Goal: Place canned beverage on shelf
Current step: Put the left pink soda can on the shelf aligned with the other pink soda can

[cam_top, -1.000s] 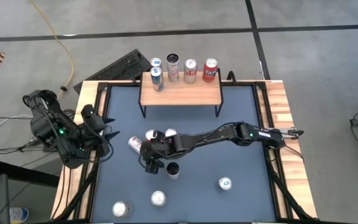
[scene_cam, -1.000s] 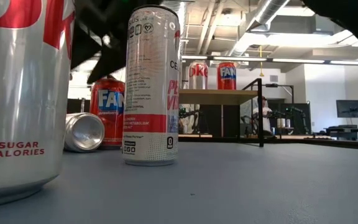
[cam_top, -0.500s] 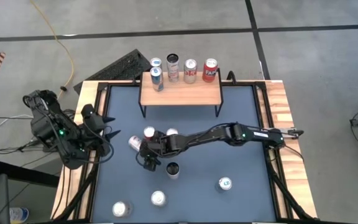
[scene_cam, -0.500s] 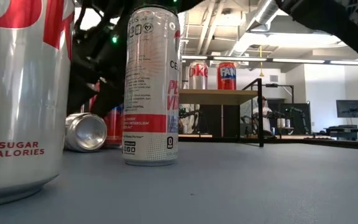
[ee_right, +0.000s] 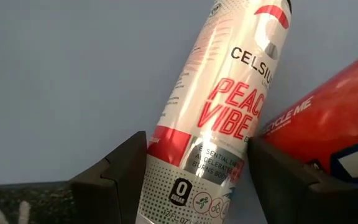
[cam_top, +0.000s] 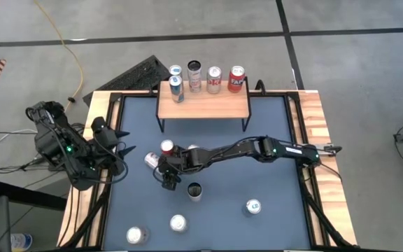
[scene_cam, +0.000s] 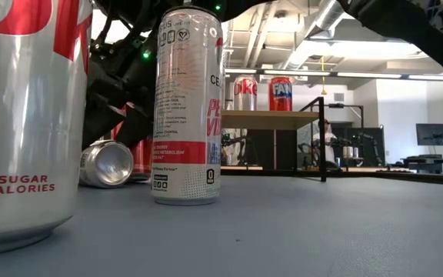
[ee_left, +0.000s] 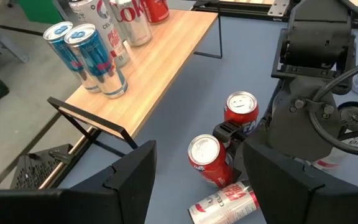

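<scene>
Straddling the lying Celsius can, the right gripper sits left of table centre. Its fingers are apart, one on each side of the can. Can't tell whether the pads actually press it. The can lies flat on the blue mat, well short of the shelf. From above only its end shows beside the gripper.

A red can stands right beside it, cut off at the frame edge, label only partly readable. In the left wrist view two red cans stand beside the right gripper's body, the farther one partly behind a finger.

The left gripper hangs at the table's left edge, fingers apart with nothing between them.

The shelf stands at the far edge, with five shelf cans upright along its back. In the low view only two of them are visible; the rest are behind the tall Celsius can.

In the low view the near silver can is cropped and fills the left side. The dark arm covers most of what's behind the lying can's end.

Four loose cans stand on the near half of the mat. Their labels are unreadable from above.
</scene>
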Controlling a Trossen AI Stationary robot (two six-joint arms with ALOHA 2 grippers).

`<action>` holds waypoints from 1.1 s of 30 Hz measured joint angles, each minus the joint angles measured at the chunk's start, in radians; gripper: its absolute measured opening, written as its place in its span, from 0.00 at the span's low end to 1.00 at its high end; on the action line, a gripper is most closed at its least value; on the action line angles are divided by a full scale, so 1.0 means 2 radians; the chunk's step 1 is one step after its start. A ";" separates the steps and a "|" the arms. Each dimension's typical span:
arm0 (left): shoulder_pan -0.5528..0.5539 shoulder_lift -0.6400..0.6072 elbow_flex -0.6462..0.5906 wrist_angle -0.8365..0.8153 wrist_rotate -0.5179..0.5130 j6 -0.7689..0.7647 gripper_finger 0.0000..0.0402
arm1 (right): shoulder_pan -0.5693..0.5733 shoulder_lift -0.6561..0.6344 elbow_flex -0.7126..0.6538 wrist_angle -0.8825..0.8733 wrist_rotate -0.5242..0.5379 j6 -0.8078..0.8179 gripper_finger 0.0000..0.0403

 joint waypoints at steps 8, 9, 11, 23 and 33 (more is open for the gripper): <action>0.000 0.000 0.000 0.000 -0.003 0.000 0.57 | 0.004 -0.004 0.001 -0.058 -0.052 -0.006 0.53; 0.000 0.000 0.000 0.000 -0.003 0.000 0.57 | 0.005 -0.006 0.001 -0.067 -0.061 -0.011 0.52; 0.000 0.000 0.000 0.000 -0.003 0.004 0.57 | 0.008 -0.006 0.001 -0.079 -0.071 -0.019 0.51; 0.000 0.000 0.000 0.000 -0.003 0.010 0.57 | 0.026 -0.004 0.050 -0.196 -0.079 -0.046 0.54; 0.000 0.000 0.000 0.000 -0.004 0.023 0.57 | 0.021 0.002 0.048 -0.175 -0.096 -0.063 0.73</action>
